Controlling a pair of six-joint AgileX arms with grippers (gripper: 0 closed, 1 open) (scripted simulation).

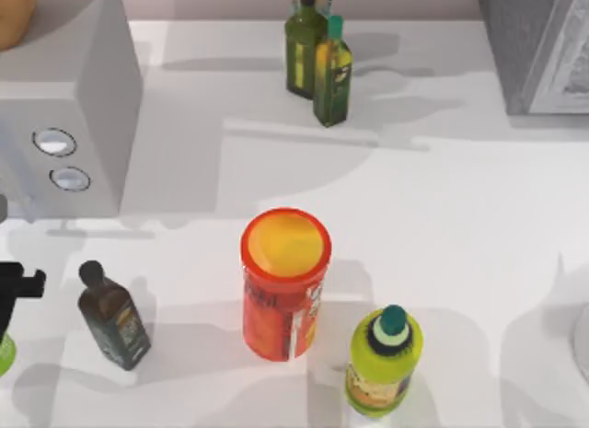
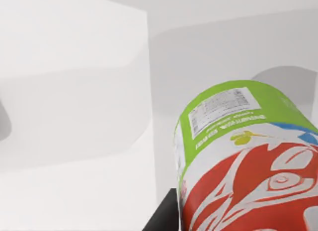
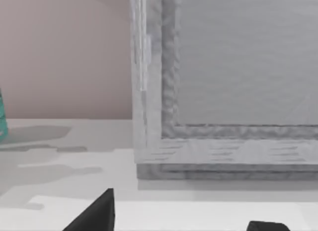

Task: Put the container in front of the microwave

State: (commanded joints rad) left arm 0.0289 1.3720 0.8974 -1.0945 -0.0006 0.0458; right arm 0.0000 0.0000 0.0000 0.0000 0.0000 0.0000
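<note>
The container (image 2: 248, 161), a small can with a red-and-white label and a green lower part, lies tilted and very close in the left wrist view. One dark finger (image 2: 161, 218) of my left gripper presses against its side. In the top view my left gripper (image 1: 14, 288) sits at the table's far left edge, in front of the microwave (image 1: 69, 87), and a green sliver of the container (image 1: 5, 354) shows below it. The microwave is a light-grey box with two round silver knobs. My right gripper (image 3: 184, 222) is open with nothing between its fingertips, facing a darker grey appliance (image 3: 223, 82).
A tall orange-red canister (image 1: 285, 281) stands mid-table, with a yellow-green bottle with a teal cap (image 1: 385, 359) to its right. A small dark bottle (image 1: 115, 318) stands close to my left gripper. Two olive bottles (image 1: 317, 60) stand at the back, and the darker grey appliance (image 1: 543, 41) fills the back right.
</note>
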